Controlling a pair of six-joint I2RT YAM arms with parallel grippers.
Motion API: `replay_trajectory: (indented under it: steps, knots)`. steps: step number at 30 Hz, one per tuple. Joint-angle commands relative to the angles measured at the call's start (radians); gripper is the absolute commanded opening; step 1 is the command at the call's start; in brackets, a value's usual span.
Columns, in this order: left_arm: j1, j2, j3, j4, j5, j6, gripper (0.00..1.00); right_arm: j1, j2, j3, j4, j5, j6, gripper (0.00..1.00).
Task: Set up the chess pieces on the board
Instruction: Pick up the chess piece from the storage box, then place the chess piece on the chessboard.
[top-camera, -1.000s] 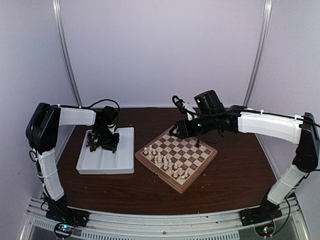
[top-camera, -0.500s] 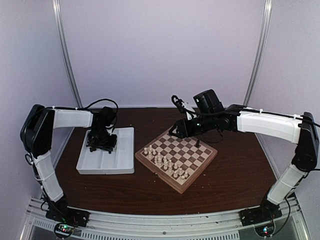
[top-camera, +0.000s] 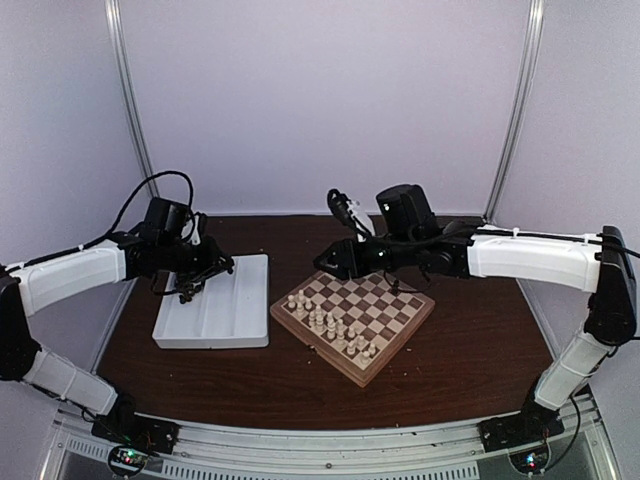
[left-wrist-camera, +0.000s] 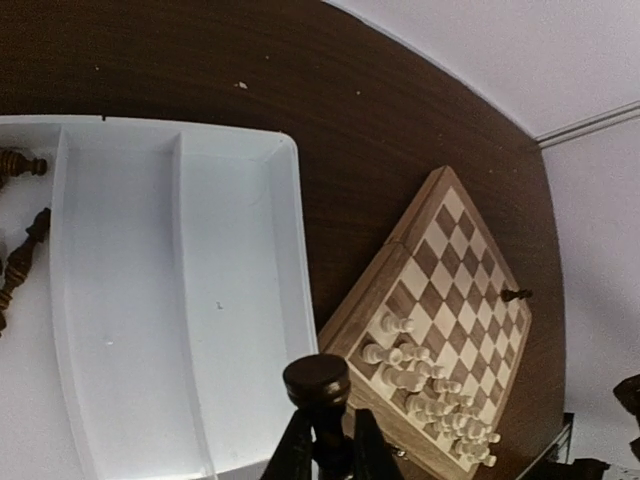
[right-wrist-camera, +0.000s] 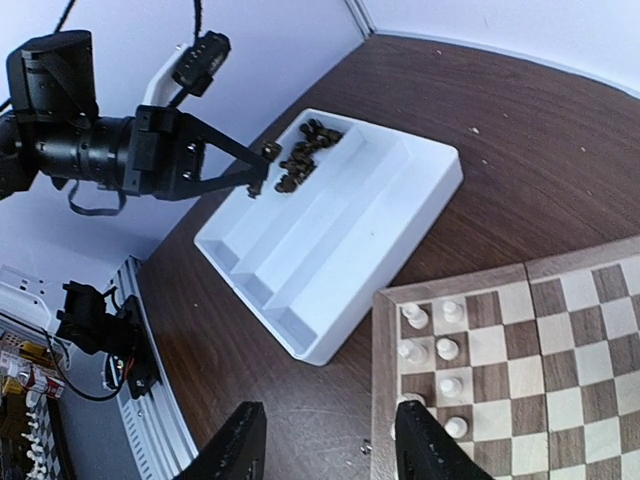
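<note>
Pinching one dark piece (left-wrist-camera: 317, 381), the left fingers (top-camera: 190, 288) are closed on its stem and hang above the tray (left-wrist-camera: 232, 300), clear of its floor. The left wrist view shows the held piece end-on, as a round disc between the two tips. More dark pieces (right-wrist-camera: 304, 160) lie heaped in the tray compartment farthest from the board (top-camera: 386, 301).

The board sits corner-on on the tabletop (top-camera: 460, 350), just right of the tray and not touching it. White pieces (top-camera: 330, 325) crowd the two rows along its near-left edge. A lone dark pawn (left-wrist-camera: 515, 295) stands upright on a square by the opposite edge.

The right fingers (top-camera: 335, 262) hover above the board's far corner. They are parted to a middling gap and hold nothing, and their wrist view looks down on the white pieces and the tabletop beside the rim.
</note>
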Motion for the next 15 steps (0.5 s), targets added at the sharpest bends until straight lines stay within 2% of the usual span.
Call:
replay_trajectory:
  steps: [1, 10, 15]
  knots:
    - [-0.003, -0.094, -0.076, 0.265, 0.114, -0.229, 0.11, 0.066, 0.018, -0.013, 0.256, 0.042, 0.025, 0.48]
    - [-0.002, -0.175, -0.168, 0.429, 0.192, -0.438, 0.13, 0.184, 0.194, 0.123, 0.382, 0.114, -0.073, 0.48]
    - [-0.002, -0.218, -0.197, 0.439, 0.209, -0.475, 0.13, 0.213, 0.284, 0.196, 0.424, 0.163, -0.109, 0.48]
